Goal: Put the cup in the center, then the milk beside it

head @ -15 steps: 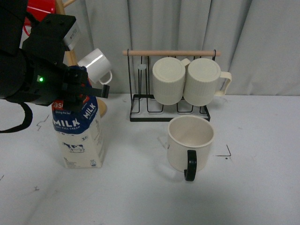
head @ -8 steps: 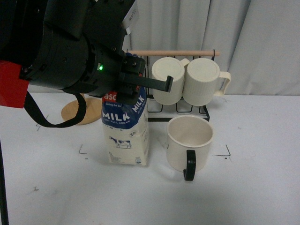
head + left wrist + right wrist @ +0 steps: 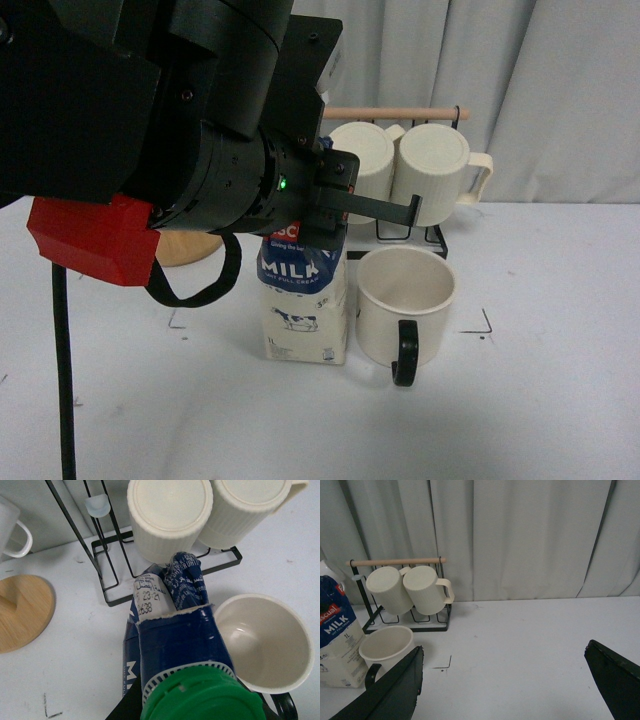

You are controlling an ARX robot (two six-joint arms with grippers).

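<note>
The cup, a wide cream mug with its dark loop handle facing the front, stands near the table's middle. Just left of it is the milk, a blue and cream carton that looks to rest on the table. In the front view a narrow gap separates the two. My left gripper is shut on the milk's folded top. From the left wrist view I look down on its green cap and into the cup. My right gripper hangs open over bare table to the right of the cup.
Behind the cup a black wire rack with a wooden bar holds two ribbed cream mugs. A round wooden base lies back left, with a small white mug near it. A grey curtain closes the back.
My left arm has carried the milk rightward from the table's left side to just beside the cup. The cup has stayed in place.
</note>
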